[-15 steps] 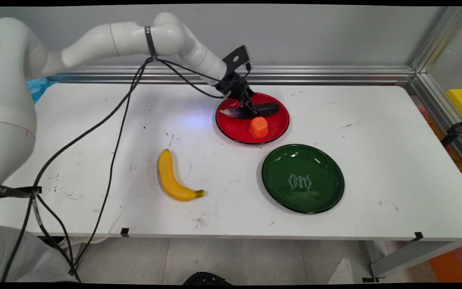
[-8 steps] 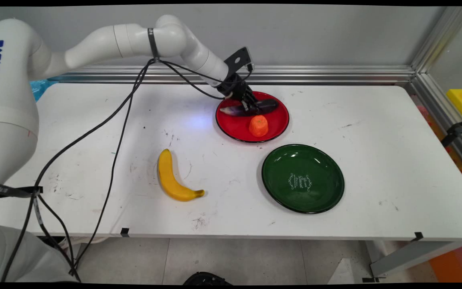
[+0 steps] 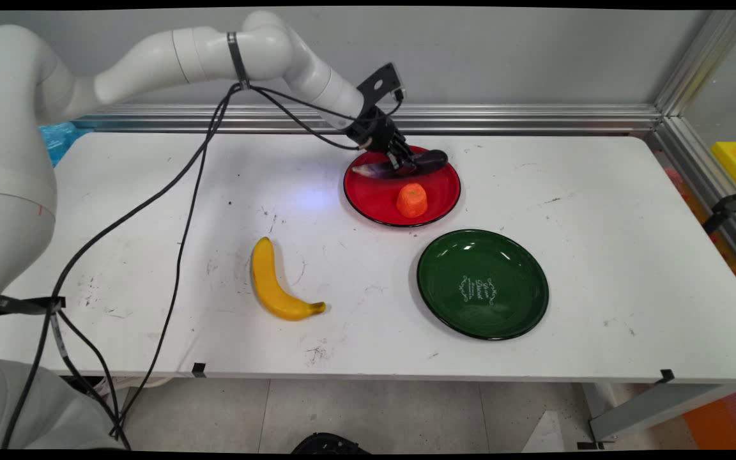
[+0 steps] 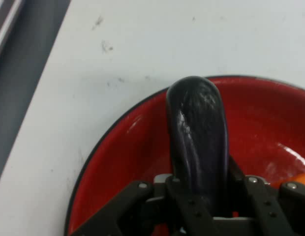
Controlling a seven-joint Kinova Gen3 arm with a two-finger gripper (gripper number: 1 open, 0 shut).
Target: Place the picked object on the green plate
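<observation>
Main view: the gripper (image 3: 400, 160) sits just above centre of the frame, over the far part of the red plate (image 3: 377, 198), its jaws clamped across the middle of the dark purple eggplant (image 3: 429, 160). An orange carrot piece (image 3: 412, 200) stands on the same plate, just below the eggplant. The green plate (image 3: 483, 283) lies lower right of centre, the banana (image 3: 273, 282) lower left; both are well apart from the gripper on the table (image 3: 598, 211).

Hand view: the eggplant (image 4: 199, 142) rises from between the fingers (image 4: 251, 196) at the bottom centre, above the red plate (image 4: 118, 162), its rounded end reaching the rim. An orange sliver shows at the right edge.
</observation>
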